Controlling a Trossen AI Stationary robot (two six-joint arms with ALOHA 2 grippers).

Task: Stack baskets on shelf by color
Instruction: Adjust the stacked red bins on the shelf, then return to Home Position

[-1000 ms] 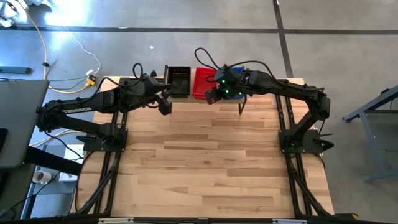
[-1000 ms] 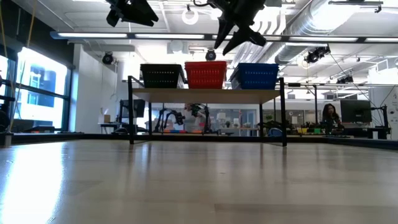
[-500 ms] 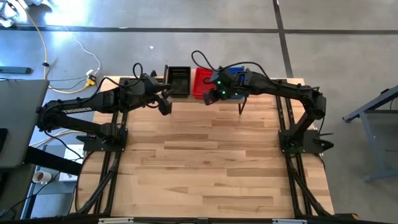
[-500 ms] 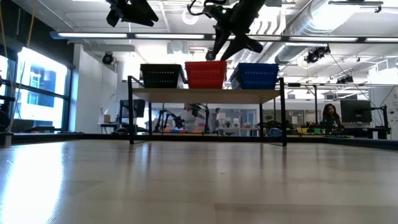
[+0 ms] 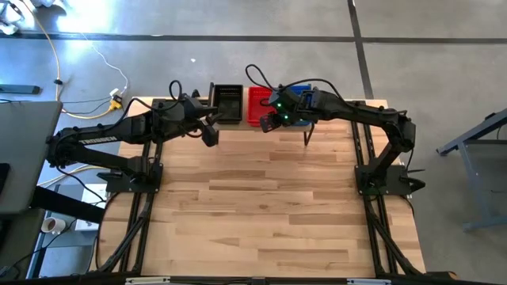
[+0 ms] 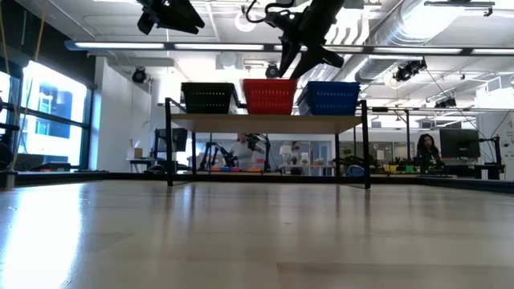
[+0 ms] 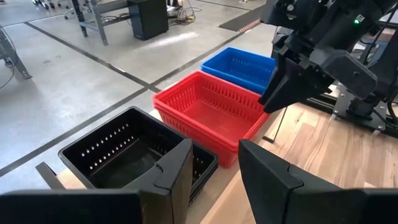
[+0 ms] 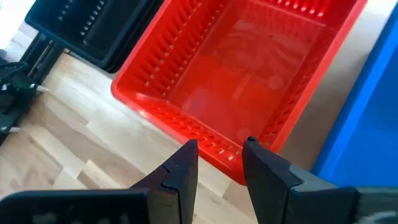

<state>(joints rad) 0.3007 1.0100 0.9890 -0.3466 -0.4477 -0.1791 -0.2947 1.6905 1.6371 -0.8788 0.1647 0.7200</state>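
On the shelf (image 6: 269,122) at the table's far edge stand a black basket stack (image 6: 209,97), a red one (image 6: 269,95) and a blue one (image 6: 331,97), side by side, bottoms on the plank. From above I see black (image 5: 228,101), red (image 5: 257,101) and blue (image 5: 295,93). My right gripper (image 5: 268,121) is open and is down at the near rim of the red stack (image 8: 186,121), its fingers (image 8: 264,168) touching that rim. My left gripper (image 5: 210,131) is open and waits in the air in front of the black stack (image 7: 124,152).
Wooden tabletop (image 5: 261,206) spreads toward the near edge. The shelf's thin black legs (image 6: 169,152) stand at the far edge. Beyond the table lie a concrete floor and a lab room with benches. The right arm (image 7: 323,43) shows in the left wrist view over the blue basket (image 7: 242,65).
My right gripper has moved a little toward the table's left and slightly down, from over the gap between the red and blue stacks to the red stack's near rim. The left arm has kept still.
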